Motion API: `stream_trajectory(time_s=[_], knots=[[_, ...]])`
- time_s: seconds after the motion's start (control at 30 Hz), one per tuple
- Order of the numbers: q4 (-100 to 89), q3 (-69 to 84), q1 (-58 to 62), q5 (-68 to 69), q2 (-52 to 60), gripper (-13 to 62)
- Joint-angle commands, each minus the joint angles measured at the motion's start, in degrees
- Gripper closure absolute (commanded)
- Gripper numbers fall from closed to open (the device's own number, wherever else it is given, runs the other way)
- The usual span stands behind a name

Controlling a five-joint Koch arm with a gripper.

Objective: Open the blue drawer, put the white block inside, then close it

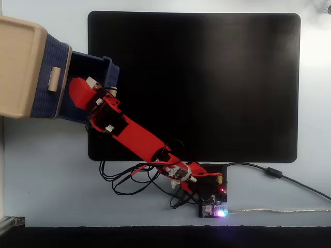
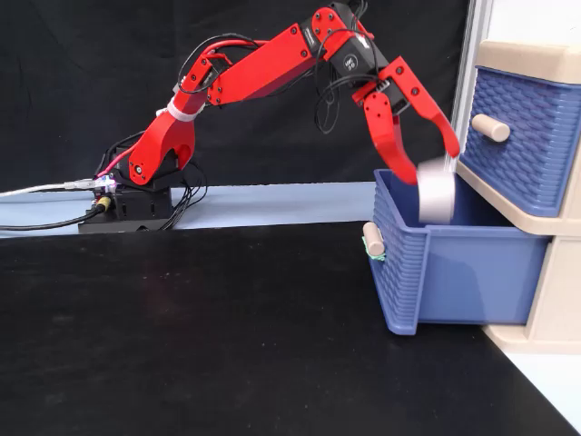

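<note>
The white block (image 2: 437, 192) shows in the side-on fixed view as a pale, smeared, motion-blurred rectangle, its notched edge impossible to make out; it sits just below the tips of the red gripper (image 2: 432, 169), over the open top of the blue drawer (image 2: 454, 263), with its lower part overlapping the drawer's rim; the gripper's 2 jaws stand spread apart above it, and whether either tip touches the block cannot be told from the blur. The drawer is pulled well out of the beige cabinet (image 2: 531, 54), its woven front and small beige handle (image 2: 373, 240) facing the black mat (image 2: 227, 345). In the top-down fixed view the gripper (image 1: 77, 90) hangs over the drawer (image 1: 106, 70) cavity and covers most of it; only a small pale patch shows beside the red housing, and the drawer's handle is partly hidden under the arm; the second drawer (image 1: 49, 77) above stays mostly inside the cabinet (image 1: 18, 64).
</note>
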Motion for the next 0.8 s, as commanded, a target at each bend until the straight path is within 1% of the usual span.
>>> stream_trajectory(time_s=[0.0,0.1,0.2,0.3,0.37,0.43,0.6,0.77], knots=[[2.7,-2.0,2.1,-2.7,4.8,15.5],[13.0,-1.6,3.5,-9.7,10.0,15.5],[26.2,-1.4,6.6,-21.4,13.8,15.5],[31.0,-0.6,10.8,-33.1,13.4,15.6],[30.8,0.6,11.7,-37.1,10.5,15.5],[30.8,1.1,11.8,-38.8,7.0,15.5],[29.5,0.8,11.1,-37.9,0.8,15.6],[25.1,0.7,6.3,-31.8,-2.7,15.6]])
